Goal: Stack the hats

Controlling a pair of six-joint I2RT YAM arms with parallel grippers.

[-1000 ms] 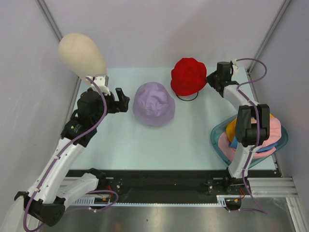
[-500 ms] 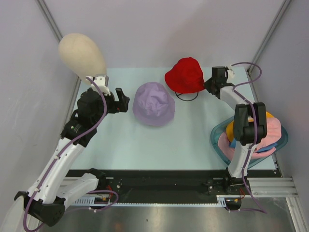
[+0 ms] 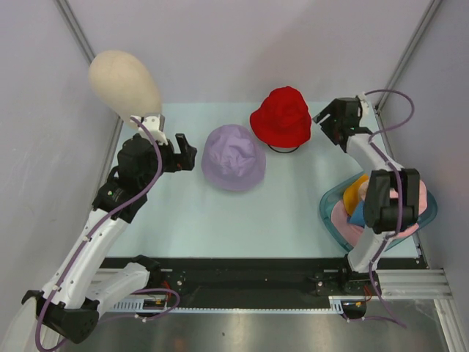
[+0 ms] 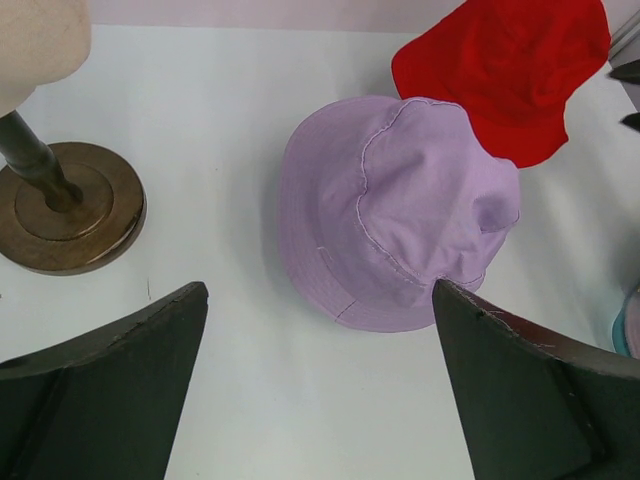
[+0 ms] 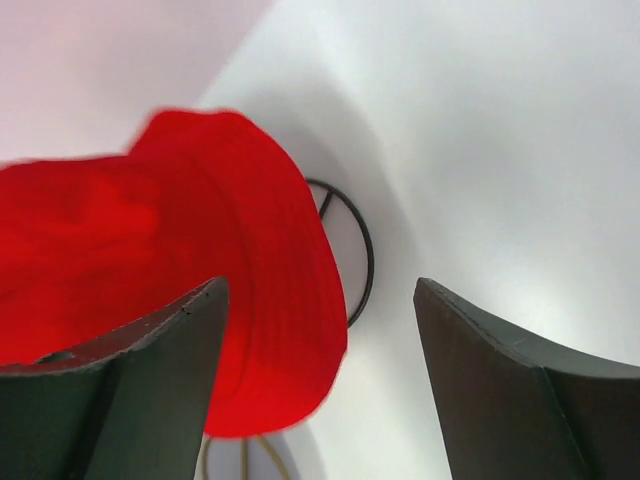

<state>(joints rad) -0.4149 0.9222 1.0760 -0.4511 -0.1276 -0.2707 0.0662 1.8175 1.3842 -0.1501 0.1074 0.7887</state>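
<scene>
Since a second ago my right end effector [image 3: 323, 126] has let go of the red hat [image 3: 281, 117] and backed off to the right, leaving that hat slightly farther left on the counter [image 3: 220, 220]. From the top camera, its jaws stand spread and clear of the red brim. The lilac hat [image 3: 234, 157] sits crown-up just beside the red one, near the counter's middle. My left end effector [image 3: 187, 152] hovers released to the lilac hat's left, below the mannequin head [image 3: 124, 79]. Orange [image 3: 355, 192], pink [image 3: 341, 220] and blue [image 3: 359, 216] hats lie piled in the teal tray [image 3: 432, 209] at the right. On the left wrist camera, the lilac hat [image 4: 400, 210] lies ahead between my wide-open fingers [image 4: 110, 390], the red hat [image 4: 510, 70] touching its far edge, and the brass stand base [image 4: 70, 205] sits at left. On the right wrist camera, the red hat [image 5: 150, 270] lies ahead of the spread fingers [image 5: 510, 390], with a black cord loop [image 5: 362, 250] beside its brim.
</scene>
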